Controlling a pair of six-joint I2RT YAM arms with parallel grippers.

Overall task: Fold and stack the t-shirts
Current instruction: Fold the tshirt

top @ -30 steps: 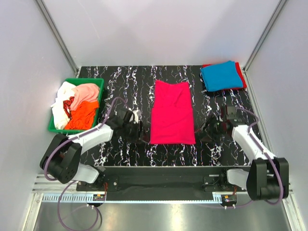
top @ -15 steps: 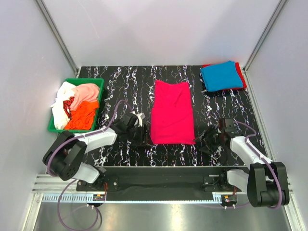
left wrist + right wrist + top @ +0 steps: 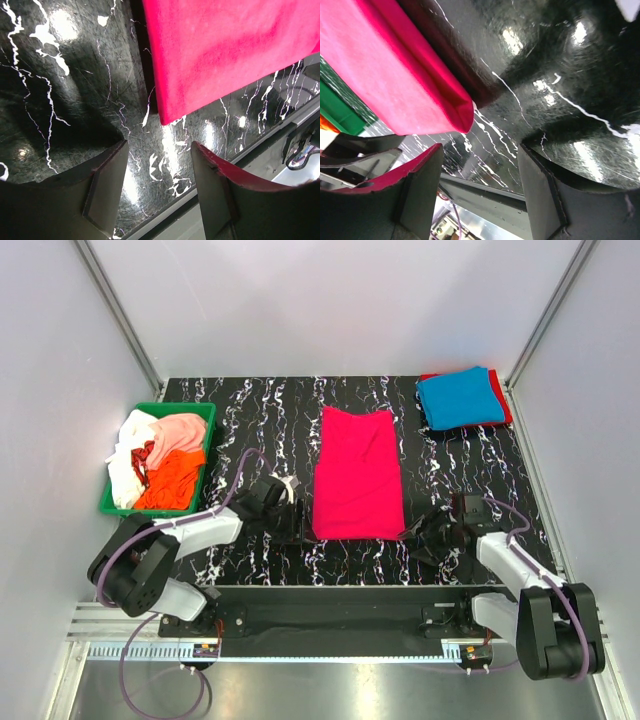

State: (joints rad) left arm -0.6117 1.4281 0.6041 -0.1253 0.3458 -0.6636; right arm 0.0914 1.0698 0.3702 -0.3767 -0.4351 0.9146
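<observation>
A magenta-pink t-shirt (image 3: 357, 472) lies folded into a long strip in the middle of the black marbled table. My left gripper (image 3: 298, 523) is open and empty, low by the strip's near left corner (image 3: 167, 116), just short of it. My right gripper (image 3: 418, 532) is open and empty, low by the near right corner (image 3: 462, 117), not touching it. A folded blue t-shirt (image 3: 460, 397) lies on a red one (image 3: 506, 408) at the far right. Orange (image 3: 170, 478), peach-pink (image 3: 181, 430) and white (image 3: 124, 462) tees are heaped in the green bin (image 3: 206, 452).
The green bin stands at the left edge of the table. The table's near edge and a metal rail (image 3: 170, 215) run just below both grippers. White walls close in the table on three sides.
The right gripper has moved toward the near right corner of the magenta strip, nearer and leftward; the left one has barely moved. The strip has barely shifted.
</observation>
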